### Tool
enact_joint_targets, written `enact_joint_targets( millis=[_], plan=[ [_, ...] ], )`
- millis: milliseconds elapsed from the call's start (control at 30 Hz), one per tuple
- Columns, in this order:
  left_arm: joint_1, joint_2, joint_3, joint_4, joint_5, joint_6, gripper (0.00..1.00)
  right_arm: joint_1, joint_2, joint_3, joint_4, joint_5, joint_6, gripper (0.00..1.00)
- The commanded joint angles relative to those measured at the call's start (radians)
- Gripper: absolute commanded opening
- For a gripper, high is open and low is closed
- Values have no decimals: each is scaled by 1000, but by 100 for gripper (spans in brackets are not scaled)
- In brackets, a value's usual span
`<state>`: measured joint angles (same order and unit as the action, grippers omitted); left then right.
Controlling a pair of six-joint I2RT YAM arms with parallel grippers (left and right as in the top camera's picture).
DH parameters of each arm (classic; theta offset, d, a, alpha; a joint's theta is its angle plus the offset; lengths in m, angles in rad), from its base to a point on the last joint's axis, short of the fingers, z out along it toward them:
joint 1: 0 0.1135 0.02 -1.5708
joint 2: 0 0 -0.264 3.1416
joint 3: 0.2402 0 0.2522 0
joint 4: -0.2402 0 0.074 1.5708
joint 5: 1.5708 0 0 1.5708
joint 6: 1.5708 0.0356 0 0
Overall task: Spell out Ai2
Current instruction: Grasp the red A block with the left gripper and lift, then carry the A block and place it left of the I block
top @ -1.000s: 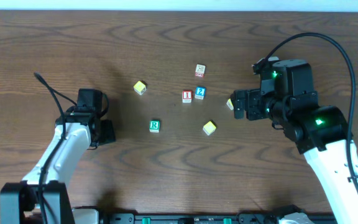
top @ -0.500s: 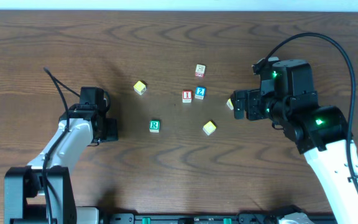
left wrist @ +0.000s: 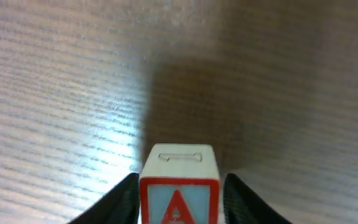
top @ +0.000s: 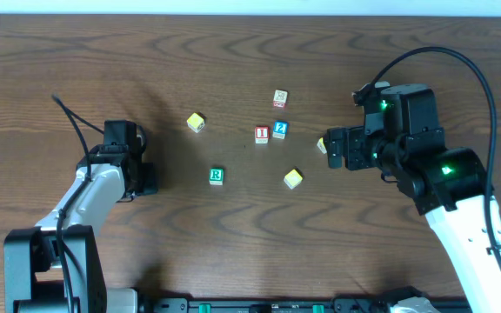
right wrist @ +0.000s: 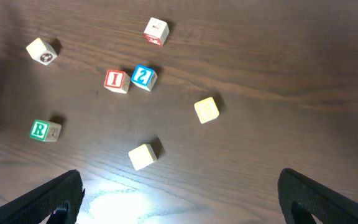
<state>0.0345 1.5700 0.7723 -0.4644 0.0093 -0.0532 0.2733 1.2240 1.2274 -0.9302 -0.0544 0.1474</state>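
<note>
My left gripper [top: 144,178] sits at the table's left side and is closing on the A block [left wrist: 179,186], a white block with a red-framed pale blue face and a red A; the block is hidden in the overhead view. The red I block [top: 262,134] and the blue 2 block [top: 280,129] stand side by side at the centre, touching or nearly so; both also show in the right wrist view, the I block [right wrist: 115,81] left of the 2 block [right wrist: 143,77]. My right gripper [top: 333,146] is open and empty, right of them.
A green R block [top: 217,176] lies between my left gripper and the pair. Yellow blocks lie at upper left [top: 197,122], lower centre [top: 293,178] and beside the right gripper [top: 322,144]. A red-and-white block [top: 280,97] lies behind the pair.
My left arm has shifted, and its gripper has moved slightly away from the front edge. The right arm and loose blocks have not moved.
</note>
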Motion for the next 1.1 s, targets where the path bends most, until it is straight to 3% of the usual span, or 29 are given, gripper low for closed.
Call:
enact_joint_targets(
  millis=[0, 133, 367, 500, 667, 833, 1067],
  plan=[
    [5, 12, -3, 7, 18, 1, 40, -6, 2, 0, -3, -7, -14, 99],
    [5, 12, -3, 6, 18, 1, 27, -6, 2, 0, -3, -11, -14, 99],
    [5, 12, -3, 5, 18, -23, 17, -6, 2, 0, -3, -15, -14, 99],
    [4, 12, 14, -8, 31, -52, 6, -6, 5, 0, 1, -15, -14, 99],
    [0, 11, 153, -91, 127, -53, 5, -6, 13, 0, 14, -16, -14, 99],
    [-59, 11, 349, -167, 130, -117, 6, -6, 14, 0, 30, -27, -14, 99],
    [-233, 29, 396, -29, 124, -249, 6, -6, 14, 0, 30, -33, -14, 99]
  ],
)
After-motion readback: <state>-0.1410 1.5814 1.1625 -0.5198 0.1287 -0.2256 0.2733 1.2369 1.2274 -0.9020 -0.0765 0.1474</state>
